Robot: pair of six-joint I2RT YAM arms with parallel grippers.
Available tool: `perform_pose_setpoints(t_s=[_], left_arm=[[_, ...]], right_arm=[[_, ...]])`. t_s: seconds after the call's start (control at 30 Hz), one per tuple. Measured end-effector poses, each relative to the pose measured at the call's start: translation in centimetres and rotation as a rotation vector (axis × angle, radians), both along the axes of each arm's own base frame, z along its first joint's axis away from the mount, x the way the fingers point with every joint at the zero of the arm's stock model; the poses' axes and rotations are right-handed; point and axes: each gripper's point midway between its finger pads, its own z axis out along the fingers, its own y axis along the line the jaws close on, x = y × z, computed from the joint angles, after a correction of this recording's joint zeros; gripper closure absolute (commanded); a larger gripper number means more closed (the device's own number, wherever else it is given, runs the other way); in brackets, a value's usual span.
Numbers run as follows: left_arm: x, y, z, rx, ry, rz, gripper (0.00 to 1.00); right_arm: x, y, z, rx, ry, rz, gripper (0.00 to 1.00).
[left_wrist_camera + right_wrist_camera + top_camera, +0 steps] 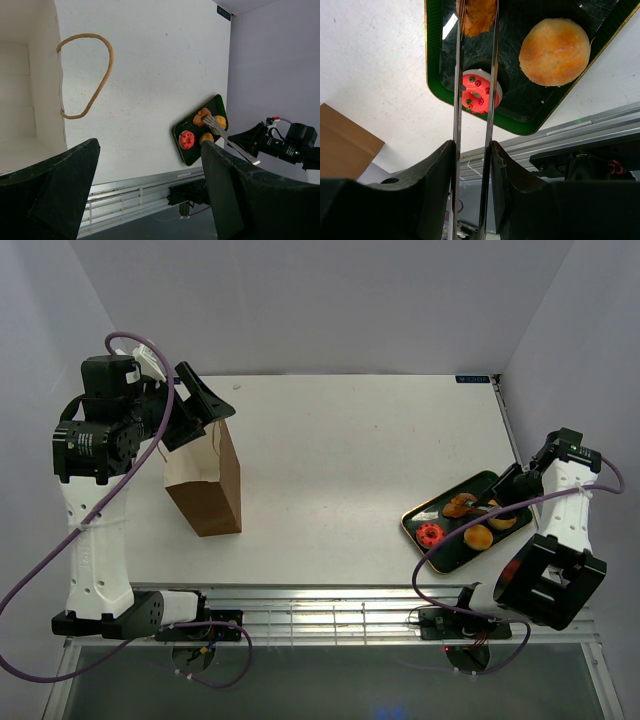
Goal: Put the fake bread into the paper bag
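Note:
The brown paper bag [205, 485] stands upright at the left, and its pale inside [25, 100] and cord handle [85, 75] show in the left wrist view. My left gripper [200, 400] hovers open over the bag's top with nothing between its fingers [240, 190]. At the right, the fake bread lies on a dark green tray [450, 560]. It is a red donut [476, 94], two round buns [554, 50] and a golden-brown roll [477, 15]. My right gripper [472, 145] is shut on metal tongs [457, 100], whose tips pinch the roll.
The tray [520, 115] sits near the table's front right corner, by a metal rail [330, 605] along the near edge. White walls close in the table at the back and sides. A wide stretch of white tabletop [330, 460] separates bag and tray.

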Motion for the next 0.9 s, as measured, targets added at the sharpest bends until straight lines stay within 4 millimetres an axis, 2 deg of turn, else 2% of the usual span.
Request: perform_pose_setpoints(t_s=[0.23, 0.47, 0.6, 0.7, 0.77, 0.9], left_arm=[[0.1, 0.0, 0.1, -0.001, -0.007, 0.0, 0.07], [0.3, 0.0, 0.0, 0.0, -0.008, 0.001, 0.07], [0.5, 0.3, 0.0, 0.011, -0.012, 0.019, 0.07], [0.8, 1.0, 0.2, 0.033, -0.024, 0.055, 0.07], [0.9, 1.5, 0.7, 0.048, -0.041, 0.082, 0.07], [1.1, 3.0, 1.5, 0.092, -0.072, 0.161, 0.07]], right_arm=[[-0.1, 0.1, 1.1, -0.008, -0.02, -0.019, 0.68], [1.1, 0.4, 5.7, -0.012, -0.143, -0.018, 0.69], [1.7, 1.4, 8.0, 0.025, -0.212, 0.007, 0.69], [2.8, 3.2, 10.0, 0.056, -0.263, 0.084, 0.68], [4.1, 5.2, 11.8, 0.067, -0.301, 0.174, 0.68], [7.4, 10.8, 15.9, 0.105, -0.418, 0.378, 0.68]])
